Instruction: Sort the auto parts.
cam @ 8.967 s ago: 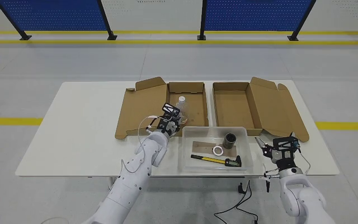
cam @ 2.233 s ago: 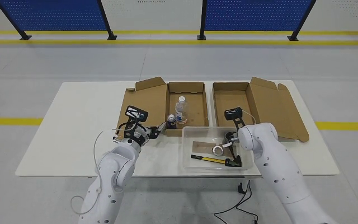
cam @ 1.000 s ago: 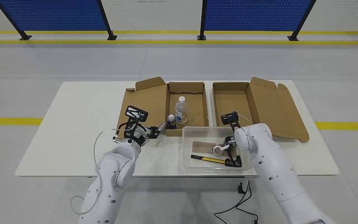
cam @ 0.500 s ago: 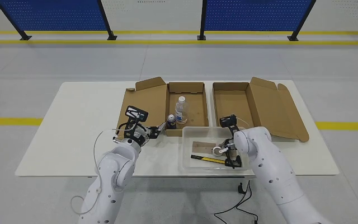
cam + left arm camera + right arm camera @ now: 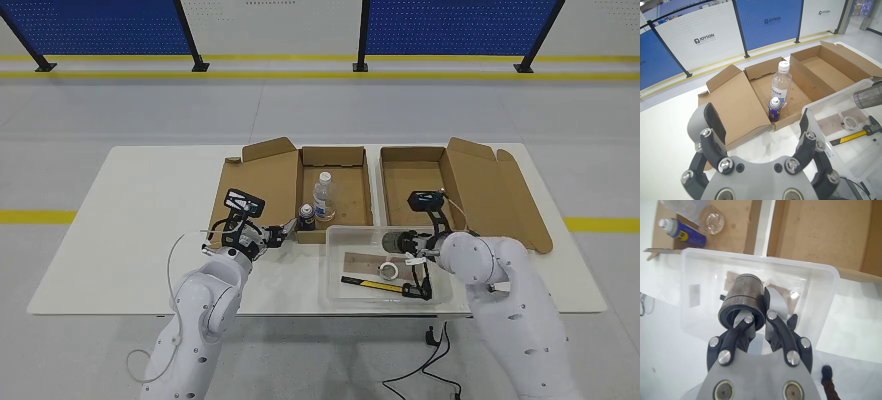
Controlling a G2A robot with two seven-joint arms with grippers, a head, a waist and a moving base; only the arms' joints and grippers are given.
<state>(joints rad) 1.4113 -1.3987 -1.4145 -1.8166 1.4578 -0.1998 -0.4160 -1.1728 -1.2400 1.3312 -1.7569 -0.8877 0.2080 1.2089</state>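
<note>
— Right wrist view: where do we hold the dark steel cylindrical sleeve point(image 5: 744, 292)?
— Above the clear plastic bin point(image 5: 836, 275); our right gripper point(image 5: 762, 300) pinches its wall, long axis level along the bin's length.

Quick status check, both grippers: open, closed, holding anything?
Left gripper: open, holding nothing.
Right gripper: shut on the metal cylinder, held over the clear bin.

The right gripper point(image 5: 755, 303) grips a dark metal cylinder point(image 5: 745, 291) over the clear bin point(image 5: 834, 279), one of its fingers point(image 5: 767, 300) outside the wall, one inside the bore. A spray can point(image 5: 685, 236) and bottle point(image 5: 712, 219) sit in a cardboard box point(image 5: 736, 226) beyond.
</note>
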